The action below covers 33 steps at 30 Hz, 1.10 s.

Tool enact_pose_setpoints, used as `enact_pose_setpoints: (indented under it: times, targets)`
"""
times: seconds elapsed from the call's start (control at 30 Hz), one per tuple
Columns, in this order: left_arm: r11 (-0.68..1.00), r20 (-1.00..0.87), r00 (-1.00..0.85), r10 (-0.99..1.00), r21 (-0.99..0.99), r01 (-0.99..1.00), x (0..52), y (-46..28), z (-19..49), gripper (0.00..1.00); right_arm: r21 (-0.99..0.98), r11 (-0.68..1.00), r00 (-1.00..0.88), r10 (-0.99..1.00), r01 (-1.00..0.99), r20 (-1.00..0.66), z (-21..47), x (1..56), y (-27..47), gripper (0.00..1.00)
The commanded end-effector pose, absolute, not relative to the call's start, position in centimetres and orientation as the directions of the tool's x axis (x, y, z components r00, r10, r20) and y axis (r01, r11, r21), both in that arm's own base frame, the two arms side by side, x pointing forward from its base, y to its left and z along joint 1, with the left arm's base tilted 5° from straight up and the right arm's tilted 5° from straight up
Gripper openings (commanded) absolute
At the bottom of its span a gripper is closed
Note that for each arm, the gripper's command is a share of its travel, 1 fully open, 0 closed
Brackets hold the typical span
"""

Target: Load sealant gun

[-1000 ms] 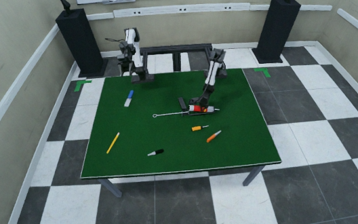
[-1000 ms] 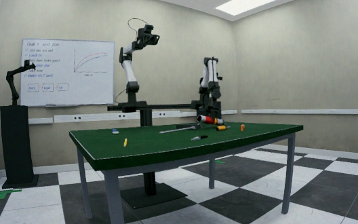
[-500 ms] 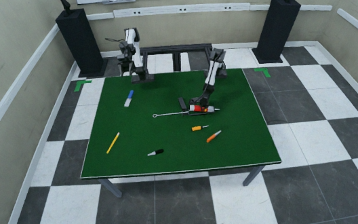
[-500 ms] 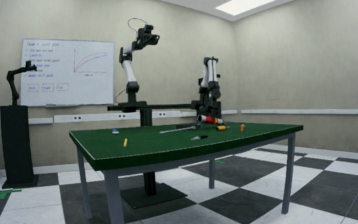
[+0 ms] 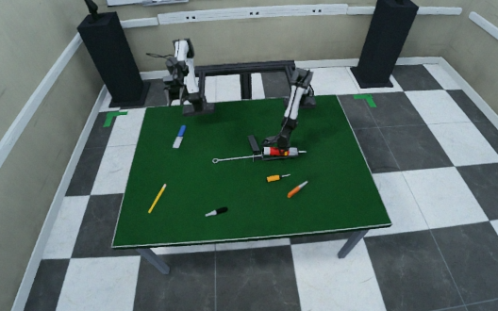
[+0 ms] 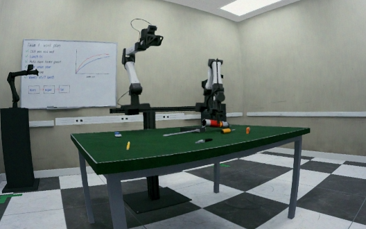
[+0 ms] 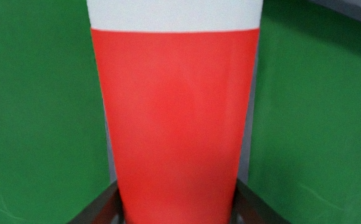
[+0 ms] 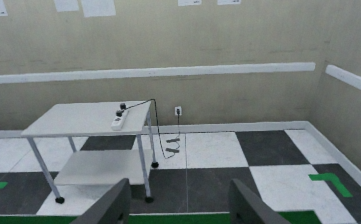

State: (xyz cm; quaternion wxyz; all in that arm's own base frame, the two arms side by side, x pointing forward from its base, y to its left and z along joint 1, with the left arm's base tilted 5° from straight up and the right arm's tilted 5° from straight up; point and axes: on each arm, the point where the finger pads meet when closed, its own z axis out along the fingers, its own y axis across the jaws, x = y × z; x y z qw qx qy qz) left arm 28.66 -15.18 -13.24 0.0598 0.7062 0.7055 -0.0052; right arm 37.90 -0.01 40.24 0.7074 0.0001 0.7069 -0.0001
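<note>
A: Which step is now in hand, please?

B: I judge it is the loading. The cartridge [image 5: 273, 151] [image 6: 213, 123] [image 7: 176, 100] is over the gun [image 5: 253, 143] [image 6: 197, 128] [image 7: 247, 150], lying along it, with the nozzle [image 5: 303, 152] pointing away from the handle side. The plunger rod [image 5: 234, 158] [image 6: 181, 132] reaches far out behind, so I think it is drawn back enough.

A: Is the cartridge seated already?

B: I cannot tell. In the exterior view it looks a little high above the gun. The front ring and the thumb plate are too small or hidden.

A: Then what does the next move need?

B: To my judgement, 2 things: lower it straight between the rails, then push it forward into the cup, nozzle through the ring. If it tilts, the nozzle could catch on the ring.

A: And the arms?

B: The nearer is the left arm. It leans out over the table, wrist low, and its left gripper [image 5: 281, 149] [image 6: 218, 120] [image 7: 177, 187] is closed on the red part, 1 finger on each side. Farther back, the right arm is folded up high; its right gripper [image 5: 175, 101] [image 6: 159, 41] [image 8: 179, 188] stands half wide, with nothing between its 2 fingers.
</note>
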Motion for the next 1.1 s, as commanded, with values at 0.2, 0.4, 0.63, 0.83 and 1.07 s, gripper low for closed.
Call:
enact_pose_setpoints:
  times: [0.2, 0.4, 0.63, 0.83, 1.07]
  targets:
    - [0.002, -0.032, 0.001, 0.999, 0.09, 0.996, 29.3, -15.3, -13.3, 0.0, 0.005, 1.0, -0.002, 0.005, -0.007, -1.0, 40.1, 37.6, 0.2, 0.51]
    - [0.002, -0.054, 0.005, 0.999, 0.128, 0.992, 30.4, -16.1, -12.1, 0.0, 0.005, 1.0, -0.002, 0.005, -0.007, -1.0, 40.1, 37.6, 0.2, 0.51]
    - [0.005, -0.084, 0.008, 0.996, 0.154, 0.988, 31.2, -16.5, -11.6, 0.0, 0.005, 1.0, -0.002, 0.005, -0.007, -1.0, 40.1, 37.6, 0.2, 0.51]
    - [0.004, 0.038, -0.008, 0.999, 0.091, 0.996, 29.3, -15.2, -13.9, 0.0, 0.005, 1.0, -0.002, 0.005, -0.007, -1.0, 40.1, 37.6, 0.2, 0.51]
    - [0.012, -0.002, -0.012, 1.0, 0.142, 0.99, 30.9, -15.9, -12.3, 0.0, 0.005, 1.0, -0.002, 0.005, -0.007, -1.0, 40.1, 37.6, 0.2, 0.51]
